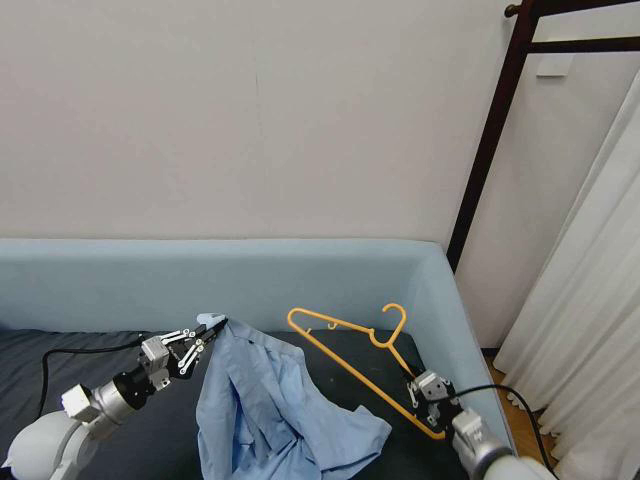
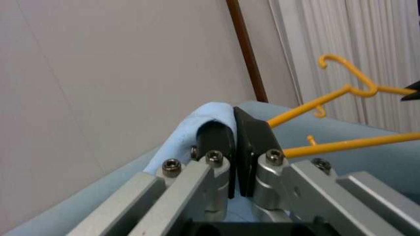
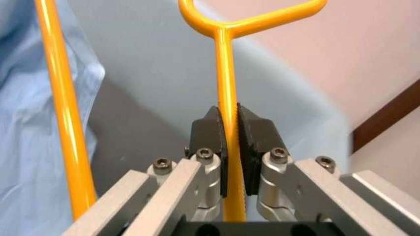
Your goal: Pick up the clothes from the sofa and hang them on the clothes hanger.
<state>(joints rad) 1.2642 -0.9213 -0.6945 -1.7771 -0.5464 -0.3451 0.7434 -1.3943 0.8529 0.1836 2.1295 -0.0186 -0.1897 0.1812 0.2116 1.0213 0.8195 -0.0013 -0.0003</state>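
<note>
The left gripper [image 1: 207, 333] sits at about 8 o'clock in the head view and is pinched shut on an edge of the shirt [image 1: 270, 400]. In the left wrist view its black pads [image 2: 253, 137] meet, with a fold of light blue cloth bulging over one of them. From that grip the shirt falls toward 5 o'clock and lies crumpled across the dark seat [image 1: 90, 350] of the sofa [image 1: 300, 270], its long axis running from 11 to 5 o'clock.

The right gripper [image 1: 420, 392], at about 5 o'clock, is closed narrow on the hanger [image 1: 345, 345]. The right wrist view shows one pad [image 3: 257, 132] on each side of a thin orange rod. It holds the hanger by its shoulder bar, just below the hook. The hanger's long axis slants from 10 o'clock down to 4 o'clock, and its hook points up toward 12 o'clock, just beside the sofa's right arm. The shirt's lower edge lies near the hanger's lower bar.

A dark coat stand [image 1: 490, 140] rises at 2 o'clock behind the sofa, with a white curtain [image 1: 590, 300] beside it.
</note>
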